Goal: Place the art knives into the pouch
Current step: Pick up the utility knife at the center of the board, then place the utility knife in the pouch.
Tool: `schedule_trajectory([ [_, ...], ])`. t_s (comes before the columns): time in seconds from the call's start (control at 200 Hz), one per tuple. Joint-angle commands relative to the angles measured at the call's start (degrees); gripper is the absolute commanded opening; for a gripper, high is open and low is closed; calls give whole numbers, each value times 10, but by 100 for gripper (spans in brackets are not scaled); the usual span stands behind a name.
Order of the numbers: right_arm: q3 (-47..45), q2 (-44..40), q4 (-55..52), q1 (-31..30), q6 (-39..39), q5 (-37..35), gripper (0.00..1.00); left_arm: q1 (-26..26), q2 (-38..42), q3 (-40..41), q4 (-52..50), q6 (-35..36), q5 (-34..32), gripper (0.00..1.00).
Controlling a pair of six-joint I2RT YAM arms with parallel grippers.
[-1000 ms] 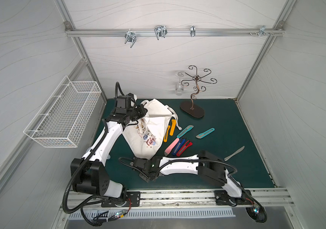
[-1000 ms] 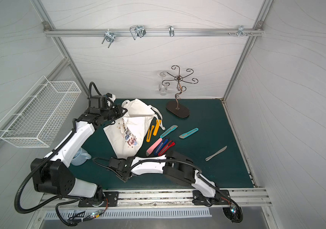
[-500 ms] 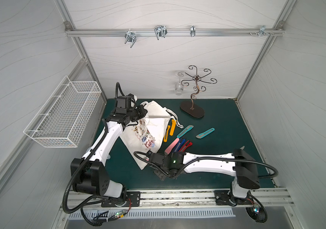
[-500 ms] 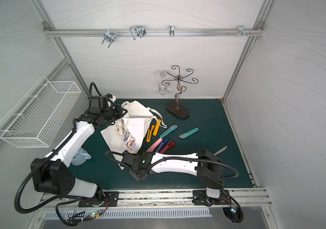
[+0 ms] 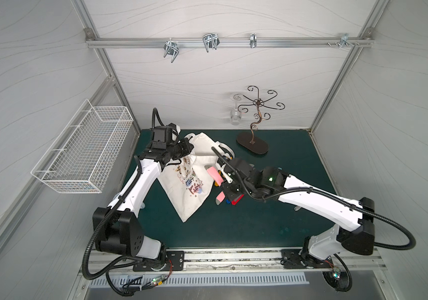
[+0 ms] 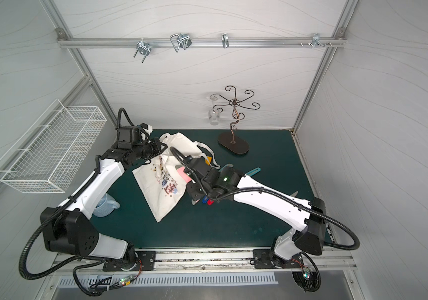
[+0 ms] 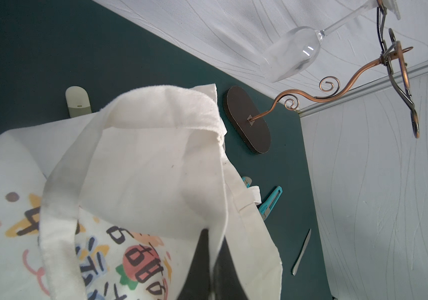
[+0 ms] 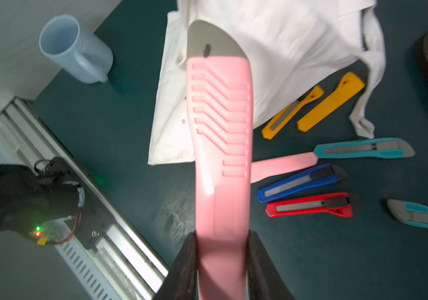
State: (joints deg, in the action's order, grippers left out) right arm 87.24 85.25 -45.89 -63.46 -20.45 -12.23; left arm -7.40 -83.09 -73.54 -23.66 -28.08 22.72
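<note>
On the green tabletop (image 5: 259,223), the left gripper (image 7: 214,235) pinches the pouch (image 5: 181,192) by its rim, likely to open it. At its three o'clock the right gripper (image 8: 222,233) clamps the art knife (image 8: 220,117).

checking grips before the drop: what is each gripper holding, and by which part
Right gripper: the pink art knife, clamped at the handle end opposite its grey tip. Left gripper: the pouch, pinched at the rim of its opening.

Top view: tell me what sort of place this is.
Probably a robot lab test cell: white panel walls on aluminium framing, left arm and right arm bolted to a base rail, green work mat.
</note>
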Motion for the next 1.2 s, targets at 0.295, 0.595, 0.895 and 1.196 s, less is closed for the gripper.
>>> schedule_trajectory([
  [0.295, 88, 45, -45, 125, 65, 82, 19, -56, 10, -44, -37, 79, -11, 0],
  [0.595, 131, 138, -76, 172, 104, 148, 19, -83, 20, -44, -56, 97, -27, 0],
  [0.895, 183, 226, -90, 191, 141, 180, 20, -93, 24, -42, -59, 101, -27, 0],
  [1.196, 311, 332, -97, 200, 152, 231, 20, -100, 27, -37, -58, 102, -29, 0],
])
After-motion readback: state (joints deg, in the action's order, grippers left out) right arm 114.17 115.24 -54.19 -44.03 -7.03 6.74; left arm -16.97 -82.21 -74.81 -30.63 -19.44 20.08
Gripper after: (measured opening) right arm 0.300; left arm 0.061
